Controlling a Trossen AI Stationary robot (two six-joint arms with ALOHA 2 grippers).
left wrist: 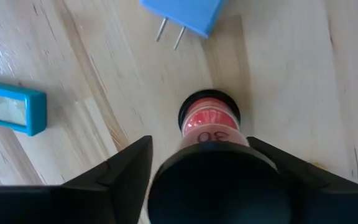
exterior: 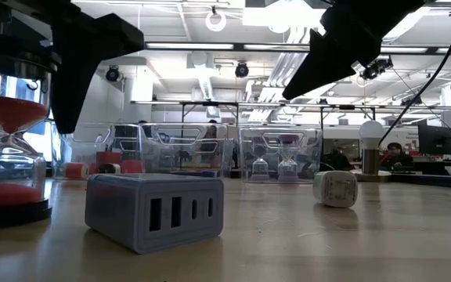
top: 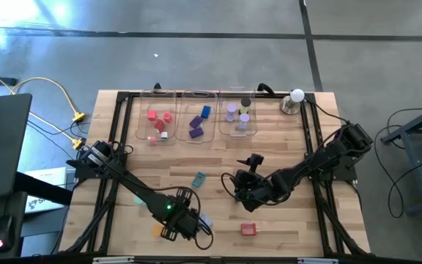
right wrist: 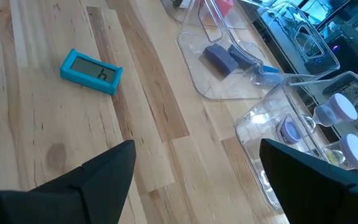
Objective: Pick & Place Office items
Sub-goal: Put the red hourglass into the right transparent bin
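An hourglass (left wrist: 211, 124) with red sand and black caps stands upright on the table near the front left. My left gripper (left wrist: 201, 158) points down over it, with one finger on each side of its upper part. In the low view the hourglass (exterior: 10, 160) shows at the far left under the dark gripper. My right gripper (right wrist: 194, 180) hovers open over the table's middle (top: 242, 189) with nothing between its fingers. A teal timer (top: 198, 178) lies flat between the arms. Beside the hourglass lies a blue plug-in charger (left wrist: 185, 12). My left gripper comes at the hourglass from above, with its fingers (left wrist: 132, 165) on either side of the top cap (left wrist: 216, 183). The cap hides the place where they would meet, so I cannot tell whether they touch it. The hourglass stands upright on its base.
Three clear trays (top: 196, 95) with red, blue-purple and lilac pieces stand along the far side. A white ball on a metal base (top: 296, 99) stands at the far right. A red piece (top: 248, 229), an orange piece (top: 157, 229) and a white cube (exterior: 335, 188) lie near the front.
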